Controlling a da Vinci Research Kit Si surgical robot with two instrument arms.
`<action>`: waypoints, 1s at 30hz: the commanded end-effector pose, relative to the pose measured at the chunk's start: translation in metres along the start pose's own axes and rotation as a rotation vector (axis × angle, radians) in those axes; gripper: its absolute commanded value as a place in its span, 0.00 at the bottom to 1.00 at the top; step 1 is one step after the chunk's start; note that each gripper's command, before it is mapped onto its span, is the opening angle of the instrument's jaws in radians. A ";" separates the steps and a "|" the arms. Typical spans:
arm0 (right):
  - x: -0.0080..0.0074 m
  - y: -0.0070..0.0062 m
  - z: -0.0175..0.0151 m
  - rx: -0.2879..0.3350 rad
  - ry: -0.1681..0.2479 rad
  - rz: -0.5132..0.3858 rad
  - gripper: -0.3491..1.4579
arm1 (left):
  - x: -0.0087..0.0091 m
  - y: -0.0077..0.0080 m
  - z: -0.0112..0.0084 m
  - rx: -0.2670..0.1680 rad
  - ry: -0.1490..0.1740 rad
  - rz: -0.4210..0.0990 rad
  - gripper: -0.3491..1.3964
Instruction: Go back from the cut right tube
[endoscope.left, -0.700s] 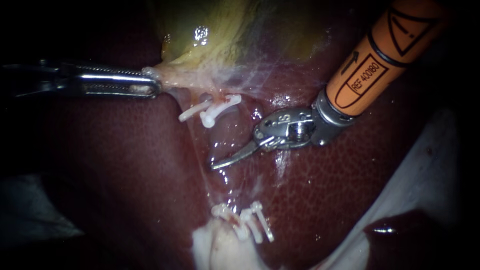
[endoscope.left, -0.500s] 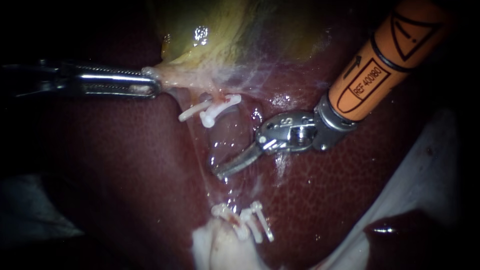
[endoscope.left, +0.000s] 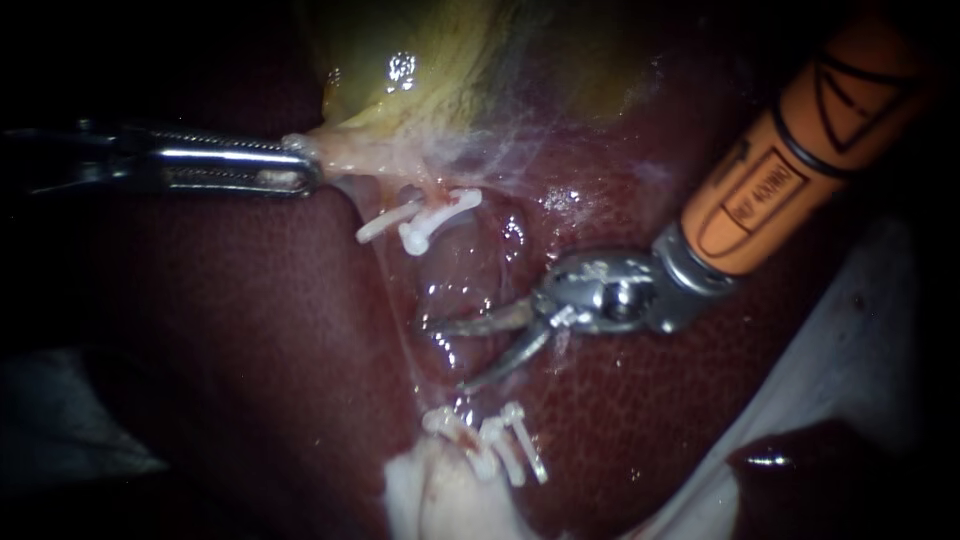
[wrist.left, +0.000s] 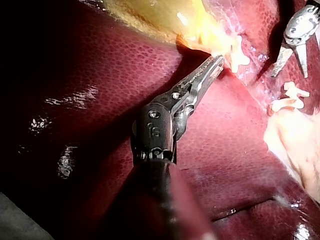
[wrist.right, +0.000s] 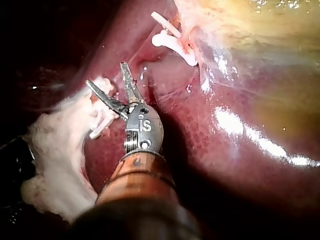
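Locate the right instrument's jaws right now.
Endoscope view, centre: the right instrument comes in from the upper right, its jaws open between the upper clips and the lower clips, over the liver.

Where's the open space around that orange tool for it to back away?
Bare liver lies between the right instrument and the pale sheet. Crowded ahead: its open jaws sit between upper clips and lower clips.

Light is glinting off the wet, dark red liver (endoscope.left: 250, 330), which is filling most of the scene. A strip of white material (endoscope.left: 860, 340) is lying beside it, and everything beyond is fading into darkness.
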 end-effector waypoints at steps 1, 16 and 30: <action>0.0000 -0.0005 -0.0005 -0.034 0.007 0.011 0.99 | 0.0000 0.0000 -0.0001 -0.001 0.000 0.000 0.00; 0.0015 -0.0035 -0.0098 -0.376 -0.315 -0.173 0.99 | 0.0001 0.0000 0.0000 0.000 0.000 0.000 0.00; 0.0023 -0.0034 -0.0110 -0.419 -0.352 -0.166 0.99 | -0.0018 -0.0013 0.0027 0.016 0.005 0.012 0.00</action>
